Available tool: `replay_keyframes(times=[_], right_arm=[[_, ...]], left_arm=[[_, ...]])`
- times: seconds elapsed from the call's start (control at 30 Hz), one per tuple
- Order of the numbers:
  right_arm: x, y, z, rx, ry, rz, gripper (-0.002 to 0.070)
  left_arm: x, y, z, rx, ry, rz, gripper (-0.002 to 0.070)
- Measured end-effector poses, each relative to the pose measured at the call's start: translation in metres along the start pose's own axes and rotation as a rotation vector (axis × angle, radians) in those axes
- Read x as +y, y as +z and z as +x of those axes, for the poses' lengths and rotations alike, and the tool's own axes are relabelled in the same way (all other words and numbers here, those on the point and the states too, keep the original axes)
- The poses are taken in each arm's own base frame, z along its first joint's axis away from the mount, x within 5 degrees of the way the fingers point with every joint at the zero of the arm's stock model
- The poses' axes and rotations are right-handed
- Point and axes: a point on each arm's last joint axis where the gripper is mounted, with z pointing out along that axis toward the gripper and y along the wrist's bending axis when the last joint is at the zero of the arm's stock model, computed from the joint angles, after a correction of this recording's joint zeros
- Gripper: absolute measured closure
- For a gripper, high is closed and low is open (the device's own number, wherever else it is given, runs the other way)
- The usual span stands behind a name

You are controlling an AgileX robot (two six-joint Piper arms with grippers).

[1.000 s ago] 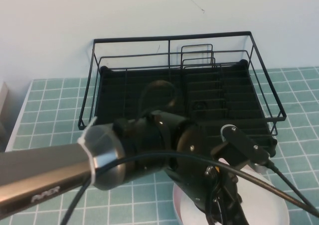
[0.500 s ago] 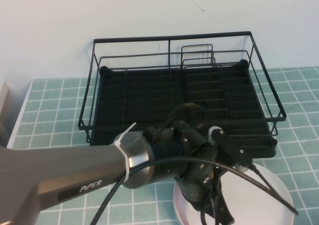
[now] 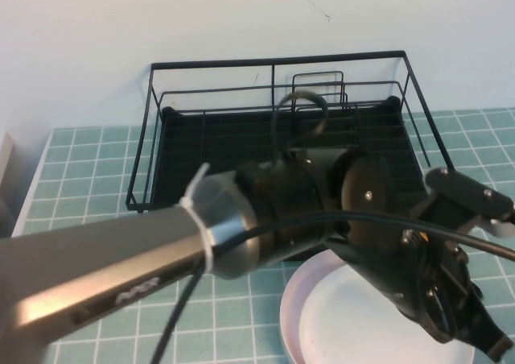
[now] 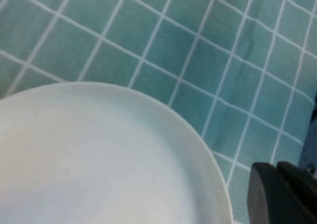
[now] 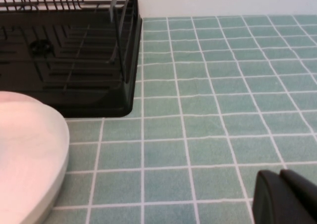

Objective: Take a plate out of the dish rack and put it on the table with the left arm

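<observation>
Plate (image 3: 346, 316) lies under closed left claw (image 3: 475, 332); right claw (image 5: 285, 196) closed nearby.

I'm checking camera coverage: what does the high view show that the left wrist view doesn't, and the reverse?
Only the high view shows the black wire dish rack, the grey left arm and the shut left gripper at the table's near right. Only the left wrist view shows the plate's rim close against the tiles. Both show the round cream-white plate on the teal tiled table.
</observation>
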Motion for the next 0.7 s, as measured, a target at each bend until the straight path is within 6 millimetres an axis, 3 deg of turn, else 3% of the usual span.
replay_keyframes(times=[0.3, 0.7], right_arm=[[0.000, 0.000, 0.000, 0.000, 0.000, 0.000, 0.0678], [0.000, 0.000, 0.000, 0.000, 0.000, 0.000, 0.0678]], left_arm=[[0.016, 0.065, 0.015, 0.075, -0.108, 0.136, 0.0677], [0.013, 0.072, 0.013, 0.030, -0.115, 0.213, 0.0677]])
